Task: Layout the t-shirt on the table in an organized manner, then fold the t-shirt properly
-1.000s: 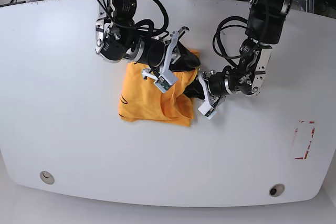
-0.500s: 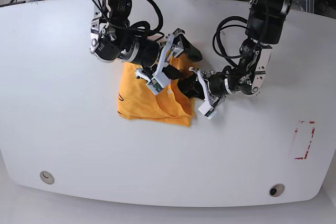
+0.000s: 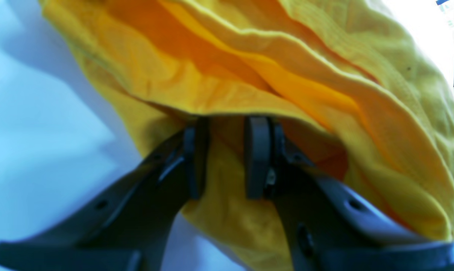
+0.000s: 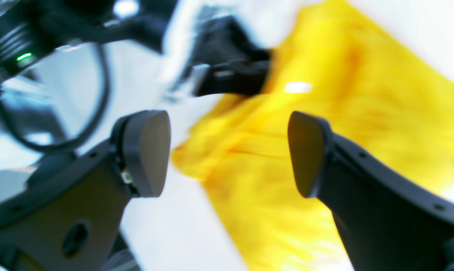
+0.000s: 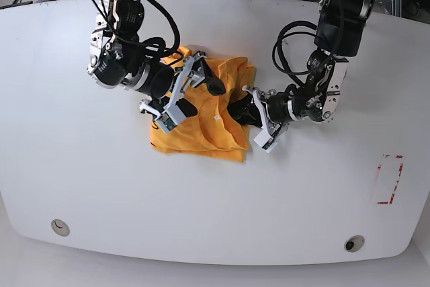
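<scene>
T-shirt (image 5: 201, 115) lies bunched and wrinkled on the white bench (image 5: 80, 186), a little left of centre toward the far side, between the two arms. Left gripper (image 3: 227, 158) sits at the shirt's right edge, jaws narrowly parted with a fold of orange fabric between the pads; whether they actually pinch it, cannot tell. Right gripper (image 4: 227, 150) hangs over the shirt's left part, jaws wide apart, holding nothing.

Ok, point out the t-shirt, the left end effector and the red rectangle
t-shirt (image 5: 181, 129), base view, lower front panel.
left end effector (image 3: 225, 156), left wrist view, between its fingertips.
red-marked rectangle (image 5: 390, 179), base view, its middle.
</scene>
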Motion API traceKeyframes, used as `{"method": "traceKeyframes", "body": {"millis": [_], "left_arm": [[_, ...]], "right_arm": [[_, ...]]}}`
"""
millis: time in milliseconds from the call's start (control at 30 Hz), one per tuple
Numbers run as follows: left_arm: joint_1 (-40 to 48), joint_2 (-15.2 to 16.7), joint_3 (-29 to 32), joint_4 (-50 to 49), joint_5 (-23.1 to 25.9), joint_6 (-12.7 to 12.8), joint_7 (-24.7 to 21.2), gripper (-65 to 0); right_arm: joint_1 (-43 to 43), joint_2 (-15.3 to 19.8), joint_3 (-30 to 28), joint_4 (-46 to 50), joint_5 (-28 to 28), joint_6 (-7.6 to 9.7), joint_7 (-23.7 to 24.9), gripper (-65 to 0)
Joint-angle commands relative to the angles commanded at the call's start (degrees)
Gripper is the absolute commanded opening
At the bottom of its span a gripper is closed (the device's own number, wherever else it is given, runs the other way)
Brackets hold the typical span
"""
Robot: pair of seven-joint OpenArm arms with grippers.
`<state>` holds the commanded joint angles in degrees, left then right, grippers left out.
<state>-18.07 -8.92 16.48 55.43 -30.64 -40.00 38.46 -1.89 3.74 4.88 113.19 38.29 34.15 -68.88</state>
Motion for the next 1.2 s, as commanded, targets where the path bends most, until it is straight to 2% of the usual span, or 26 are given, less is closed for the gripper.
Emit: {"method": "traceKeyframes", "body": {"millis": [167, 300, 600, 767, 933, 1100, 1200], "left_arm": [[-0.1, -3.2, 0.1, 5.0, -6.1, 0.0, 0.8, -49.2], [-0.2, -4.7, 0.1, 8.7, -9.1, 0.0, 3.1, -49.2], [-0.1, -8.2, 0.0, 14.3, -14.8, 0.0, 3.7, -49.2], [0.0, -11.5, -0.4, 17.6, -23.1, 0.0, 3.5, -49.2], [0.9, -14.4, -6.6, 20.1, -29.4, 0.0, 3.4, -49.2], [3.4, -15.8, -16.4, 21.3, -30.1, 0.0, 3.4, -49.2], [4.1, -16.1, -20.0, 21.3, -30.1, 0.0, 3.5, -49.2]], "right_arm": [[0.2, 2.4, 0.4, -1.3, 0.1, 0.09, 0.0, -18.2], [-0.1, 2.5, 0.2, -1.3, 0.2, 0.09, 0.0, -18.2], [0.3, -1.8, 0.0, -5.1, 0.1, 0.0, 0.0, -17.8], [3.3, -2.9, 0.0, -10.1, 0.1, 0.0, 0.1, -18.2], [5.9, -4.0, 0.0, -14.1, 0.3, 0.09, 0.1, -18.2], [6.9, -5.4, 0.0, -16.4, 0.2, 0.09, 0.1, -18.1], [7.0, -6.1, -0.4, -17.4, 0.3, 0.09, 0.1, -17.8]]}}
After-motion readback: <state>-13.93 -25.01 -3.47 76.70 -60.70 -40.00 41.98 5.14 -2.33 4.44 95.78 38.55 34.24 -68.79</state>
